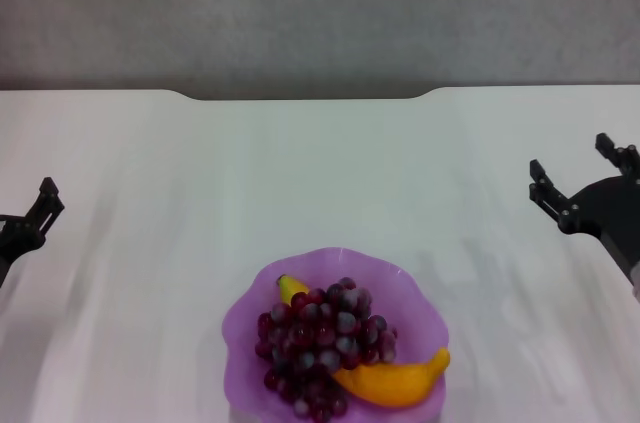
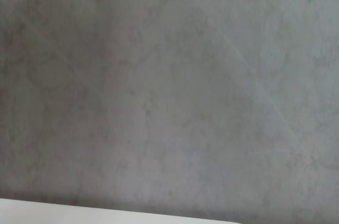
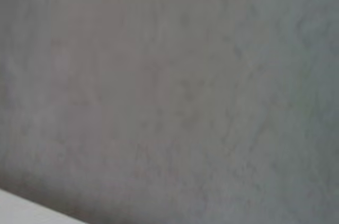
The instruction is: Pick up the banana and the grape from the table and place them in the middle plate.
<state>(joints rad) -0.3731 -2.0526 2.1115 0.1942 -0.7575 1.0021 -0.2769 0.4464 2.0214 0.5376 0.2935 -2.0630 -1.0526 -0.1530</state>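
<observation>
The purple plate sits at the near middle of the white table. The bunch of dark red-purple grapes lies in the plate. The yellow banana lies in the plate too, partly under the grapes, with one end showing at the plate's far left. My left gripper is at the table's far left edge, away from the plate. My right gripper is at the far right, open and empty, away from the plate.
A grey wall stands behind the table's notched far edge. Both wrist views show only that grey wall and a sliver of white table edge.
</observation>
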